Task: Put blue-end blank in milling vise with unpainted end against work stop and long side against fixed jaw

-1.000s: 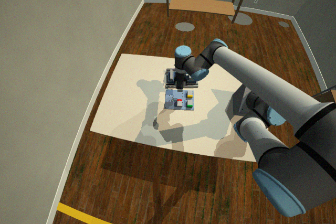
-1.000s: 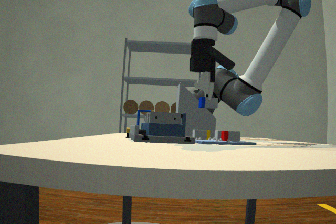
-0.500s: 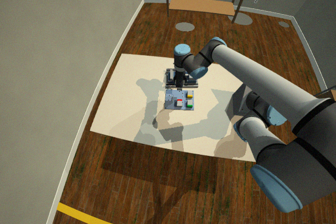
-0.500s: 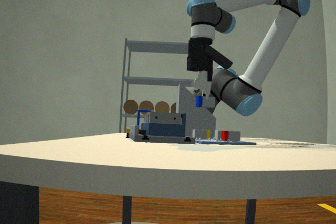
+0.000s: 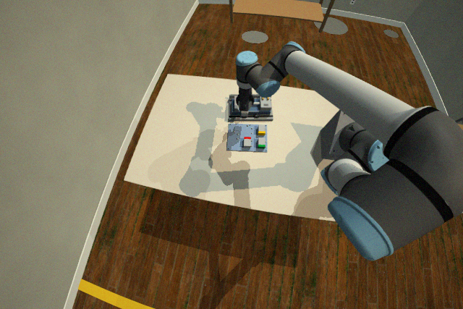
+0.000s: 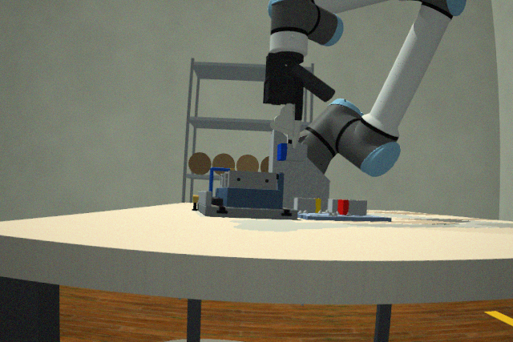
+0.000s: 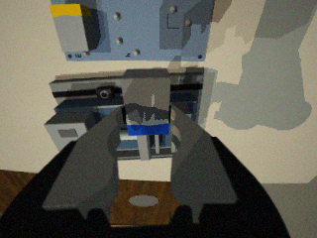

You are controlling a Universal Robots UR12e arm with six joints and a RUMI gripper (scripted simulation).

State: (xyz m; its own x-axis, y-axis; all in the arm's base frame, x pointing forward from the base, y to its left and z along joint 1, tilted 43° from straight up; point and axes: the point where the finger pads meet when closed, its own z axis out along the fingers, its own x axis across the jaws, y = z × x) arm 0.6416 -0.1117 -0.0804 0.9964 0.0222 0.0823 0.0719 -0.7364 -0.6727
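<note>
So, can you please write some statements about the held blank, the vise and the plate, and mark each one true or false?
1. The end effector is closed on the blank with the blue end. True.
2. That blank already lies on the low bars inside the milling vise. False: it hangs in the air above the vise.
3. The red-ended blank and the yellow-ended blank rest on the blue plate. True.
4. The plate holds no green-ended blank. False: a green-ended blank sits on it beside the red-ended one.
5. The vise sits on the wooden floor. False: it stands on the table.
</note>
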